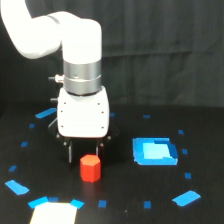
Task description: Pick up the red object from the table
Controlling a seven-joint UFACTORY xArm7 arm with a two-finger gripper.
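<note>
Single close exterior view, angled down at table [125, 190].

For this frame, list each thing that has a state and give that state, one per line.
red object: upright on the table, not lifted, in front of the gripper in the exterior view.
gripper: low over the table just behind the red object; dark fingers point down; open or shut cannot be told.
blue rectangle: flat on the table, at the exterior view's right of the block, apart from it.
white patch: flat at the near edge.
</note>
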